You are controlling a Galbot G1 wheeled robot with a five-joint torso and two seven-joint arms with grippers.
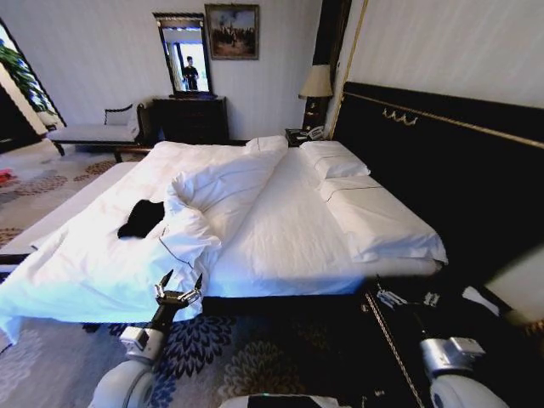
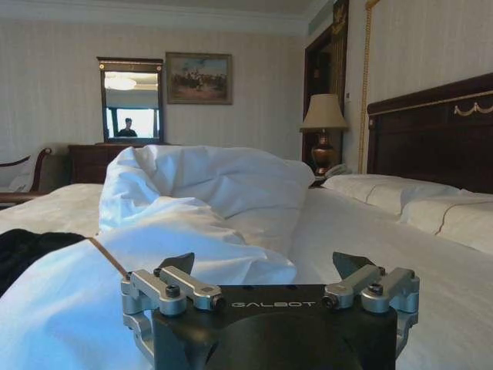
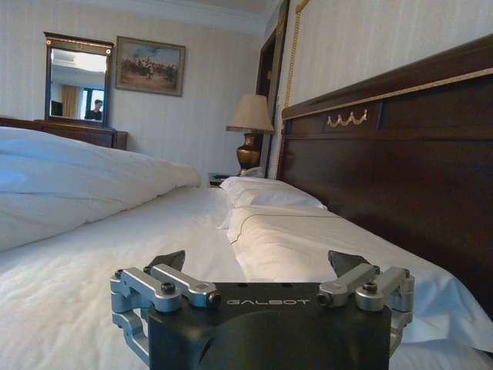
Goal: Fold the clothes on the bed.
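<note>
Both end effectors spread wide, empty: left low at bed edge near top, right by headboard.

Black clothes crumpled on bed

Bed: white sheet, dark wooden headboard along the robot's right. Duvet bunched and folded back over the left half. Pillows lie against the headboard. Black top lies crumpled on the duvet, left side.
</note>
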